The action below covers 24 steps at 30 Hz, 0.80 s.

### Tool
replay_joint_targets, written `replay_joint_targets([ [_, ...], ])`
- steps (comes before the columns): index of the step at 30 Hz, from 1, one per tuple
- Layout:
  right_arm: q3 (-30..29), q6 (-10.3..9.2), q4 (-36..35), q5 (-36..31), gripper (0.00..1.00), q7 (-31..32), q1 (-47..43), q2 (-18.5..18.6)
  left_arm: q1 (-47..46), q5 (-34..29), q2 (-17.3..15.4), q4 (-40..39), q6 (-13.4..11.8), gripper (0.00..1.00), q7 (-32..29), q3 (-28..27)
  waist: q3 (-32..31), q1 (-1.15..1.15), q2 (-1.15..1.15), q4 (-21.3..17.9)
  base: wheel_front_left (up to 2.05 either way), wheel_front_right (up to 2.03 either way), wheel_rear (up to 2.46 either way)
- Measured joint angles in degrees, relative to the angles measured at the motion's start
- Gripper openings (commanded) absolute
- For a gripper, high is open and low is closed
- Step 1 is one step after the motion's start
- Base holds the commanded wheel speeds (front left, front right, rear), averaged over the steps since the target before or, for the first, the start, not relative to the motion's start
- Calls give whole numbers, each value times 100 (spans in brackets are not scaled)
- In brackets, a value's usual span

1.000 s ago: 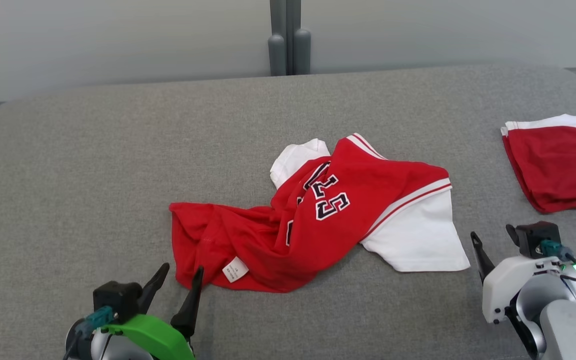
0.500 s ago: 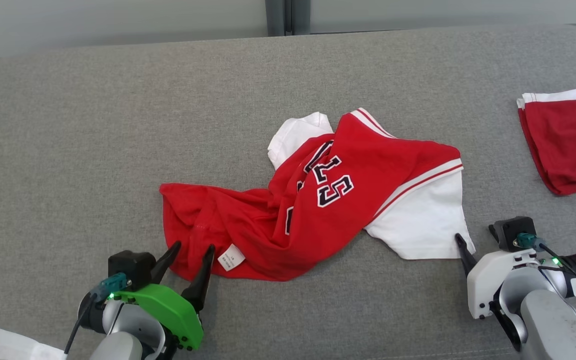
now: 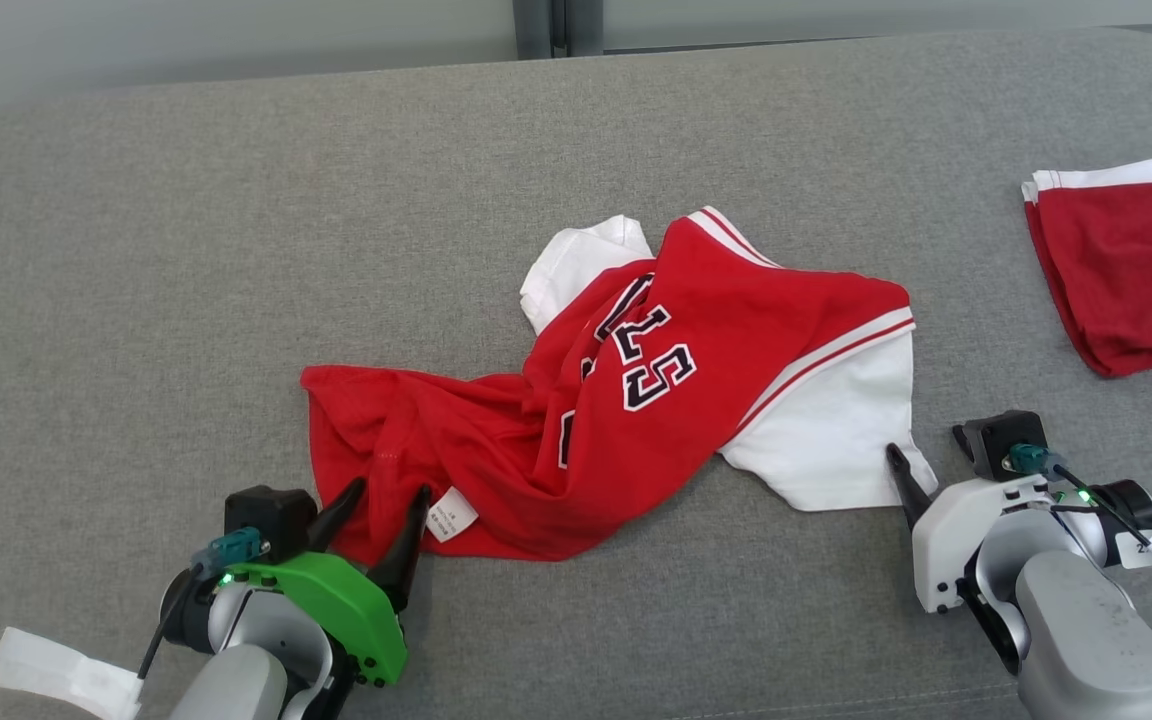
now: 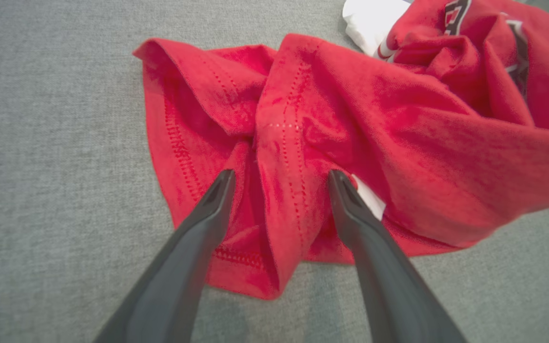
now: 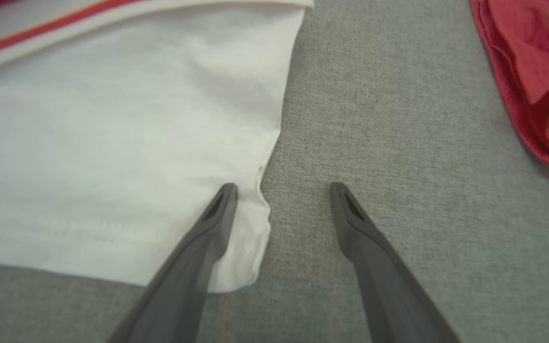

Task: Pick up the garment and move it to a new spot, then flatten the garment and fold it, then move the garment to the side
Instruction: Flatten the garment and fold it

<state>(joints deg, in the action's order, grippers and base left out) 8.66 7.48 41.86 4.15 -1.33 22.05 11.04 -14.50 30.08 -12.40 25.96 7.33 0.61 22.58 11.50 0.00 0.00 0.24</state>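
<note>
The garment (image 3: 626,400) is a crumpled red jersey with white sleeves and dark numbers, lying mid-surface on the grey cushion. My left gripper (image 3: 388,491) stands open over its near left red hem (image 4: 279,190), a fold of cloth between the fingers. My right gripper (image 3: 926,455) is open at the near right corner of the white sleeve (image 5: 112,143), its left finger (image 5: 217,209) over the sleeve's edge, the right finger over bare cushion. Nothing is gripped.
A second red piece with white trim (image 3: 1126,270) lies at the right edge, also seen as red cloth (image 5: 536,81) in the right wrist view. The grey cushion (image 3: 186,250) spreads wide to the left and back. A white strip (image 3: 56,675) shows beside my left arm.
The head camera has tilted down and shifted. Both grippers have come forward onto the garment's near edge, left to the red hem, right to the white sleeve corner. Both stay open.
</note>
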Motion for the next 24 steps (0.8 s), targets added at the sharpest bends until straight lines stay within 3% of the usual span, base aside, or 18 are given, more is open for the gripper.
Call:
replay_joint_targets([
  [13, 238, -23, 424, 181, 100, -328, 224, -8, -285, 181, -32, 116, 0, 100, 52, 163, 91, 0, 0, -10, 0, 0, 0],
  [14, 254, -25, 452, 191, 100, -334, 240, -9, -287, 208, -38, 125, 0, 96, 47, 183, 93, 0, 0, -13, 0, 0, 0],
  [16, 282, -25, 511, 210, 100, -374, 271, -9, -290, 233, -51, 136, 0, 75, 10, 218, 91, 0, 0, -16, 0, 0, 0],
  [18, 305, -26, 566, 225, 100, -393, 297, -8, -291, 260, -66, 148, 0, 66, -2, 243, 89, 0, 0, -17, 0, 0, 0],
  [20, 334, -26, 621, 235, 100, -427, 319, -7, -291, 281, -74, 148, 0, 48, -2, 269, 85, 0, 0, -15, 0, 0, 0],
  [24, 432, -38, 717, 323, 100, -438, 361, 8, -291, 332, -81, 107, 0, 29, 4, 341, 79, 0, 0, 5, 0, 0, 0],
])
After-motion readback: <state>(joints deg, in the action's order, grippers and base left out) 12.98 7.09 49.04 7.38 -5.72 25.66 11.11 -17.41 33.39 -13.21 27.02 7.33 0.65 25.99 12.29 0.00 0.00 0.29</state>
